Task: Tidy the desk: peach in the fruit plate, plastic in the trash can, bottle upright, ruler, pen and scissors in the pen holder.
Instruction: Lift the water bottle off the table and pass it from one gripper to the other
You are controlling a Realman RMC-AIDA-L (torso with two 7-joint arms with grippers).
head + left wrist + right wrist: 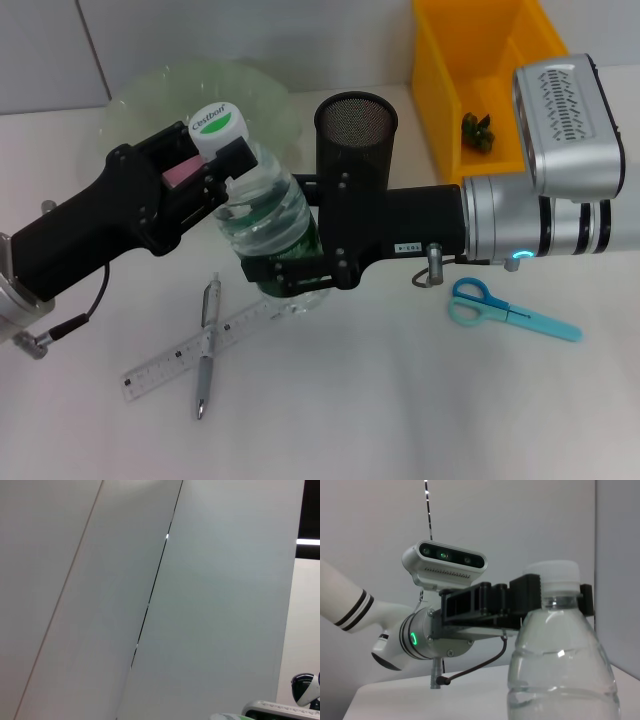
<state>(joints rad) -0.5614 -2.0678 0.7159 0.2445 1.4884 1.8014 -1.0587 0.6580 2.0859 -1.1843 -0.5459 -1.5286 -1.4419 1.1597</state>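
Observation:
A clear water bottle [268, 215] with a white and green cap [222, 125] stands nearly upright above the desk's middle. My left gripper [220, 168] comes in from the left and is shut on the bottle's neck just under the cap. My right gripper [288, 268] comes in from the right and is shut on the bottle's lower body. The right wrist view shows the bottle [561, 670] close up, with the left gripper [540, 600] clamped at its neck. A clear ruler [160, 365] and a silver pen [206, 345] lie crossed in front. Blue scissors [505, 310] lie at the right. The peach is mostly hidden behind my left gripper.
A black mesh pen holder [355, 130] stands right behind my right gripper. A pale green plate [170, 85] sits at the back left. A yellow bin [440, 90] at the back right holds a small dark green scrap [478, 130]. The left wrist view shows mostly wall panels.

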